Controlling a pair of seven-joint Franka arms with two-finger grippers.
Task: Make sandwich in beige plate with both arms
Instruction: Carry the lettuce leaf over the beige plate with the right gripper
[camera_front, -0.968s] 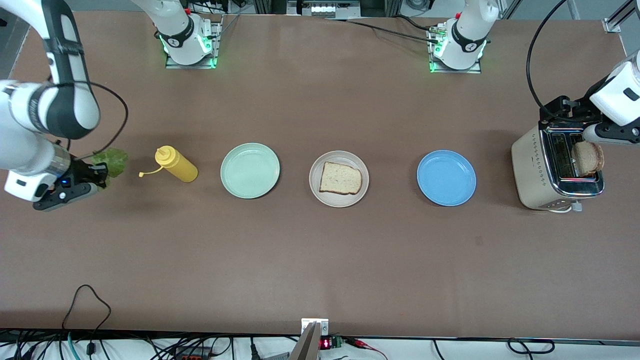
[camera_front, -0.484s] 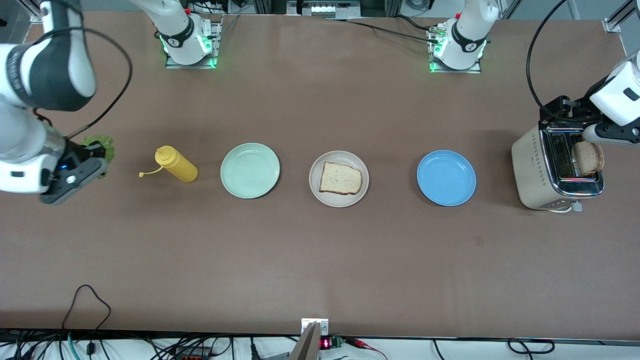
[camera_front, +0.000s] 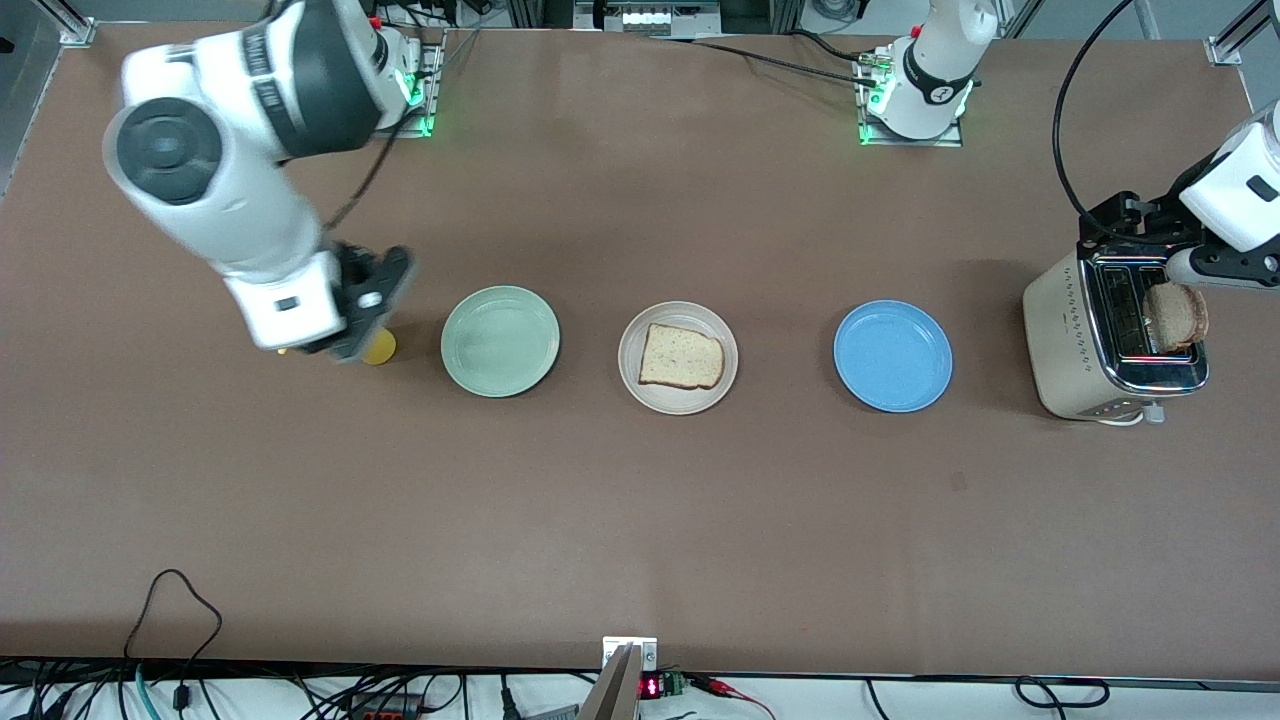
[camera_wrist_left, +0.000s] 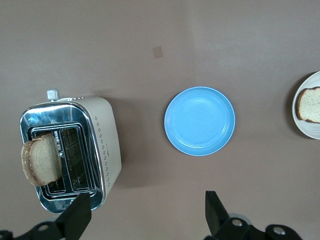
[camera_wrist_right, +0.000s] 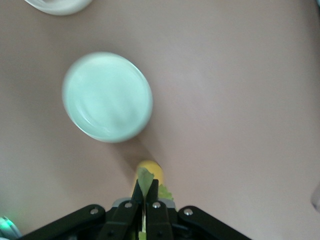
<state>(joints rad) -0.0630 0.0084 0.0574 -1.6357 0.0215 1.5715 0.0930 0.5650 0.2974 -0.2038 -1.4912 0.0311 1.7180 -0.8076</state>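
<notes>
Bright even light, slight motion blur

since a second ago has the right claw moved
Yes. The right claw, shut on the lettuce leaf, has swung from the table's end toward the mint green plate and is now over the yellow bottle.

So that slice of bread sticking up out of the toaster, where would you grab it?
Probably by its exposed top half, coming straight down from above. The bread slice stands on edge in one slot of the toaster, only its upper part clear. The left tool, open above, could likely pinch its two flat faces and lift up.
</notes>
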